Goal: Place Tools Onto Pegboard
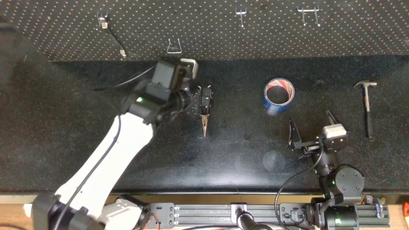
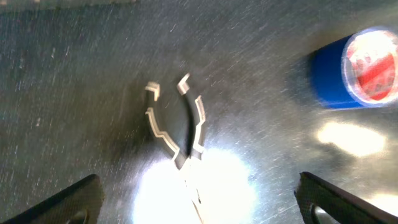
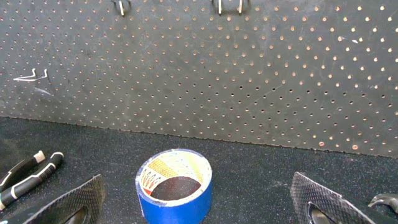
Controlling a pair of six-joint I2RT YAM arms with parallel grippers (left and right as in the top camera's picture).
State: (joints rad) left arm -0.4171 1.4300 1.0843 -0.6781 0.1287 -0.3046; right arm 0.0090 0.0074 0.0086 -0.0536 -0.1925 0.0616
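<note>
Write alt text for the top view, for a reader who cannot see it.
The open left gripper hangs over black-handled needle-nose pliers lying on the dark table. To their right lie a blue roll of tape and a metal hammer; the open right gripper sits near its arm's base, and a black pegboard with metal hooks spans the top.

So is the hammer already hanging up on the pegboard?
No, the hammer lies flat on the table, in front of the pegboard.

Open table (image 1: 243, 153) around pliers (image 1: 204, 124); tape roll (image 1: 279, 94) near, hammer (image 1: 367, 105) well apart.
</note>
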